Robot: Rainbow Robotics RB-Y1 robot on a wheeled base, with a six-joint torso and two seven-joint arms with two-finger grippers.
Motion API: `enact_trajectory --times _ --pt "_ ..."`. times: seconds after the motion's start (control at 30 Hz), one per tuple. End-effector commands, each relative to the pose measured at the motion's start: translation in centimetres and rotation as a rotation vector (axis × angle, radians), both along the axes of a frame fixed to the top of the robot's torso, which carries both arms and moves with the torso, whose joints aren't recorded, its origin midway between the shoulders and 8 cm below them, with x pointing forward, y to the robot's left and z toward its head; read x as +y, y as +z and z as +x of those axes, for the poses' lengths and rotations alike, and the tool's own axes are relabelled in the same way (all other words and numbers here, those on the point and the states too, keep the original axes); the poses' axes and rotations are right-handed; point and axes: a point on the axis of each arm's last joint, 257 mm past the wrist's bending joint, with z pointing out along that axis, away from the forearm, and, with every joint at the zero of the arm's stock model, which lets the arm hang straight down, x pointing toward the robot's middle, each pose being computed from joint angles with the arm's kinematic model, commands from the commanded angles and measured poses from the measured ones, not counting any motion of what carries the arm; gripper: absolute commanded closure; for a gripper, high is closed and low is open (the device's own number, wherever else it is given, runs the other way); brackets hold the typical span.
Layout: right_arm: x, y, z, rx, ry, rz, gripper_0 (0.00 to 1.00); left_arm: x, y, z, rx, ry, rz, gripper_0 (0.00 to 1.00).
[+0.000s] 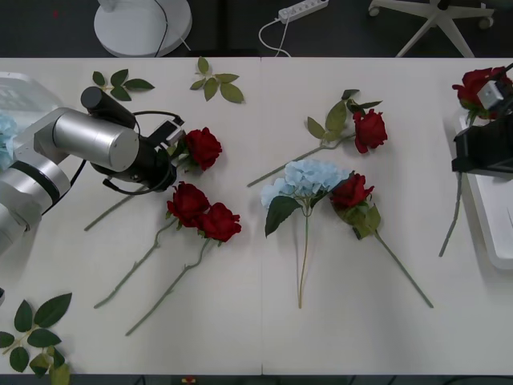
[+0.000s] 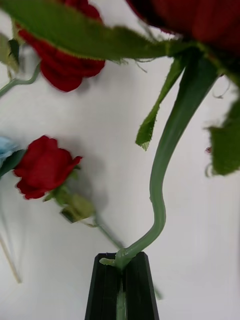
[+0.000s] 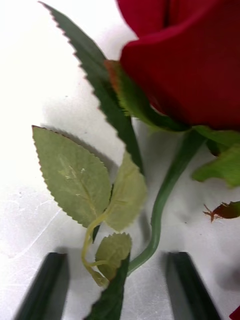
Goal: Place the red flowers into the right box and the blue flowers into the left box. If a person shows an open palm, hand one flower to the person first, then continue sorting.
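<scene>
At the table's (image 1: 240,337) left edge a blue flower (image 1: 6,136) lies on the left box (image 1: 16,84), half cut off by the frame. Just right of it the left gripper (image 1: 178,146) sits low over a rose (image 1: 202,147); its black fingers (image 3: 45,290) stand apart on either side of the stem (image 3: 165,200), not touching it — open. Two more roses (image 1: 204,212) lie close below, blooms touching, their stems running down-left into bare tabletop.

Right of the centre seam, a second blue flower (image 1: 309,180) rests against a rose (image 1: 350,192), with another rose (image 1: 369,130) above. A clear strip of table separates this group from the right edge.

There the right gripper (image 1: 490,148) holds a rose (image 1: 474,84) over the rim of the right box (image 1: 493,233), fingers (image 2: 105,290) clamped on its stem (image 2: 165,165) — the stem's tail hangs over the table.
</scene>
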Motion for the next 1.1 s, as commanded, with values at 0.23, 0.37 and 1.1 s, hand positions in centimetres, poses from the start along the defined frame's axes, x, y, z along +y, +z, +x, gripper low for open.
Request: enact_trajectory --times 0.23,0.37,1.1 --pt "-16.4 6.6 3.7 -0.099 0.075 -0.374 1.0 -0.4 -2.7 -1.6 0.056 -0.021 0.007 1.0" --pt "-20.8 7.8 4.4 -0.106 0.085 -0.483 1.0 -0.3 -2.7 -1.7 0.057 -0.023 0.009 1.0" --pt "-29.7 0.0 6.5 -0.082 0.058 -0.733 1.0 -0.9 9.5 0.9 -0.154 -0.089 -0.104 1.0"
